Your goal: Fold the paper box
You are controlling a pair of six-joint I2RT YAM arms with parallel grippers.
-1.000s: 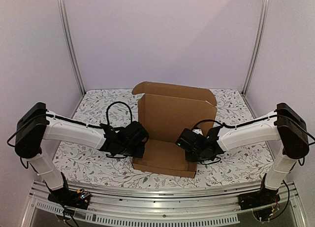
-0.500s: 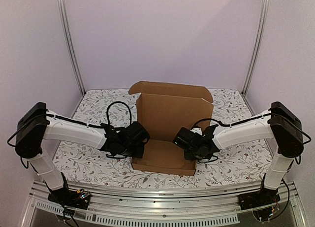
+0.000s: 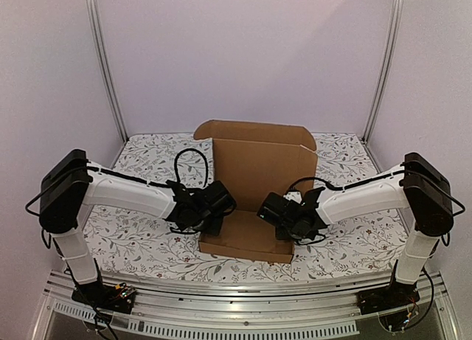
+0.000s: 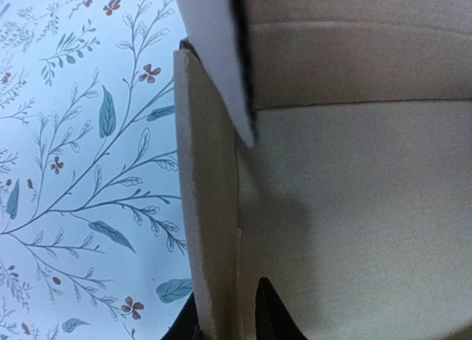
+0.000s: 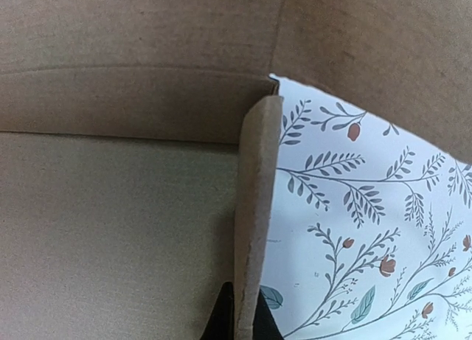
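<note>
The paper box is a brown cardboard mailer standing in the middle of the table, its base flat and its lid upright behind. My left gripper is closing on the box's left side wall; one black finger is inside the wall, the other outside. My right gripper is shut on the right side wall, with its black fingertips pinching the wall's top edge. Both walls stand upright.
The table wears a white cloth with a leaf and flower print. Metal frame posts stand at the back corners, with pale walls behind. The cloth shows left of the box in the left wrist view and right of it in the right wrist view.
The left gripper has moved right, onto the box's left wall. The right gripper has shifted slightly left. The lid is still upright and the box is in about the same place.
</note>
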